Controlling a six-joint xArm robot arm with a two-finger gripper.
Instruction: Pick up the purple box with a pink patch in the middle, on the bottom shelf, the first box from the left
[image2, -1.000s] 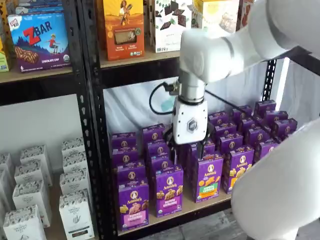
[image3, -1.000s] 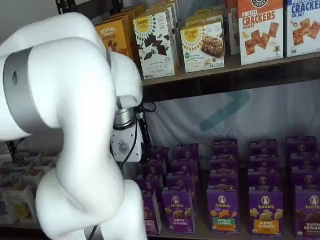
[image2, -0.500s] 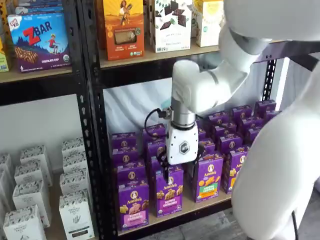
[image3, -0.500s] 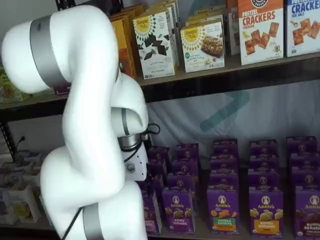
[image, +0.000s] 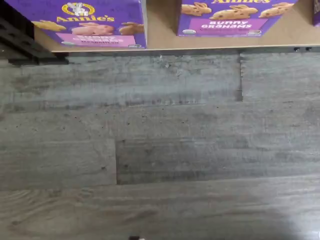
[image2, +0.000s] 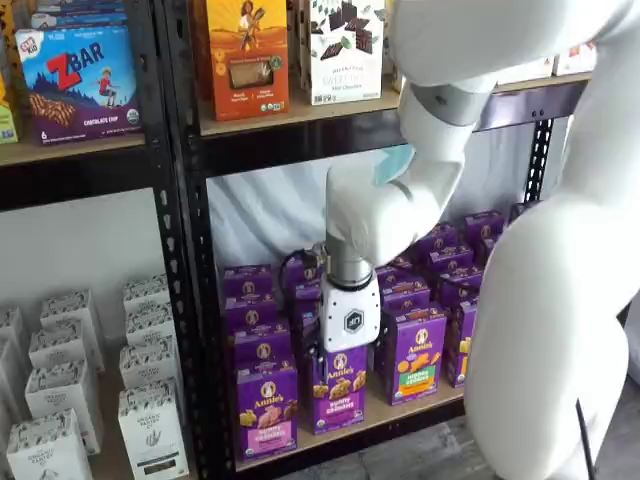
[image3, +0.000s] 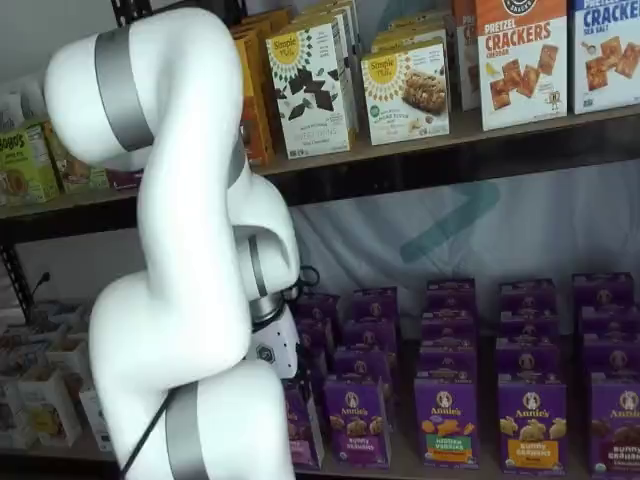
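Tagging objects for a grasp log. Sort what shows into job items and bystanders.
Job:
- purple box with pink band
- bottom shelf
- tool, fingers open

Bystanders:
- neighbouring Bunny Grahams box
- green-band box
- ZBar box
- white cartons
- pretzel crackers box

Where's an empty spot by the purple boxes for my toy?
A bare strip of the bottom shelf shows between the purple box and the Bunny Grahams box. The grey floor in front is bare. The rows of purple boxes behind are packed tight.
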